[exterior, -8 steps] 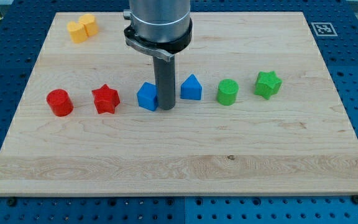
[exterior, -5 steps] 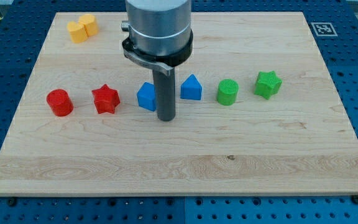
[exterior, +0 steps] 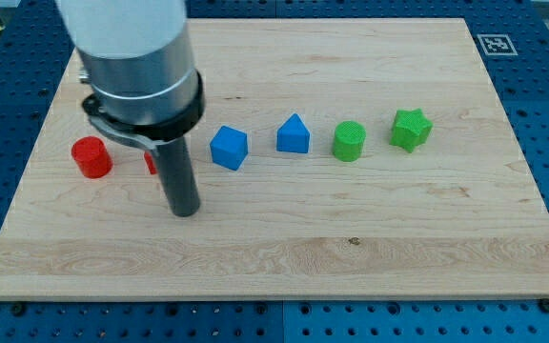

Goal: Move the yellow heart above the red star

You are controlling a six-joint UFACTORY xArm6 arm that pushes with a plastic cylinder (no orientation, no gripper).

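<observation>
My tip (exterior: pixel 185 211) rests on the board below and just right of the red star (exterior: pixel 149 163), which is almost wholly hidden behind the rod; only a red sliver shows at the rod's left. The yellow heart is not visible; the arm body covers the top left of the board. A red cylinder (exterior: pixel 91 156) stands to the left of the rod. A blue block (exterior: pixel 229 148) stands to the right of the rod.
Further right in the same row stand a blue triangular block (exterior: pixel 293 134), a green cylinder (exterior: pixel 349 141) and a green star (exterior: pixel 412 129). A marker tag (exterior: pixel 497 44) sits at the board's top right corner.
My tip has slid left and down the view, from beside the blue block to below the red star. The arm now hides the yellow blocks and most of the red star.
</observation>
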